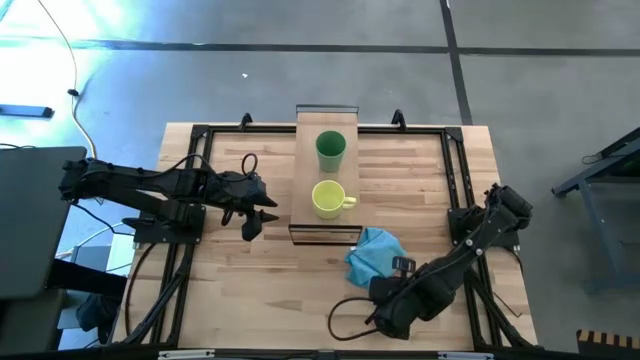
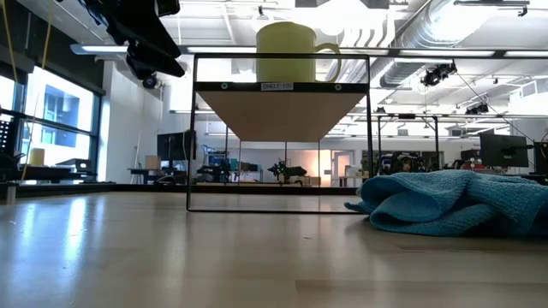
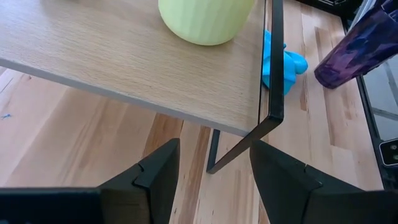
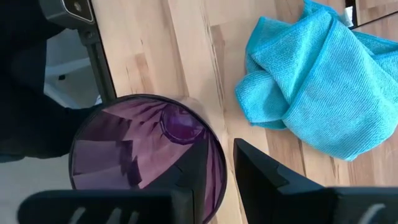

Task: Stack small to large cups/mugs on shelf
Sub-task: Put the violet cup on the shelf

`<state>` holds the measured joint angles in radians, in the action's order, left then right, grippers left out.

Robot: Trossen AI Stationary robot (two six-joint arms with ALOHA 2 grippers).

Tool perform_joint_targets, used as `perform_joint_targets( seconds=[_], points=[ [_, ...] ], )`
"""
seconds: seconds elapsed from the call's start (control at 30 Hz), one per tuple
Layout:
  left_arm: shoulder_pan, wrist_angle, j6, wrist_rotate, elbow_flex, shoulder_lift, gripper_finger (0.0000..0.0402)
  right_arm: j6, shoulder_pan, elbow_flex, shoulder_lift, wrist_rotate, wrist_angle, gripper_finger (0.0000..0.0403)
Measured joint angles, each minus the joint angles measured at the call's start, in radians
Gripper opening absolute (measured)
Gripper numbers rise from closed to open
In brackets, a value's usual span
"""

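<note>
Right gripper: sitting at the worktop's near edge, part open astride the purple tumbler's rim.
Blue cloth: lying just beyond, near the shelf's front end.
Left gripper: hovering beside the shelf, fingers spread, holding nothing.
Yellow mug: standing on the shelf.
Green cup: standing behind it, seemingly apart.

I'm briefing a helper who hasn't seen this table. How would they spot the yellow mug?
Find the raised light-wood shelf at the table's middle. Two vessels stand on it: the yellow mug sits at the end nearer the blue cloth. Unlike the green cup beside it, it has a handle.
</note>
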<state>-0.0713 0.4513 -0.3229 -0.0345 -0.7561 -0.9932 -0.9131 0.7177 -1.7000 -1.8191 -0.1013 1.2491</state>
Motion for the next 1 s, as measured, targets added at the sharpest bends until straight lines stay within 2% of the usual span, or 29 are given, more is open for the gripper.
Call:
perform_joint_targets(
  seconds=[0.17, 0.43, 1.0],
  points=[
    [0.0, 0.0, 0.0, -0.008, 0.0, 0.0, 0.0184, 0.006, -0.004, 0.002, 0.0, 0.001, -0.001, 0.0071],
    [0.0, 0.0, 0.002, -0.011, 0.0, 0.0, 0.0184, 0.015, -0.024, 0.079, 0.0, 0.032, -0.044, 0.0071],
    [0.0, 0.0, 0.004, -0.031, 0.0, 0.0, 0.0184, -0.002, -0.039, 0.082, 0.0, 0.04, -0.077, 0.0068]
  ],
)
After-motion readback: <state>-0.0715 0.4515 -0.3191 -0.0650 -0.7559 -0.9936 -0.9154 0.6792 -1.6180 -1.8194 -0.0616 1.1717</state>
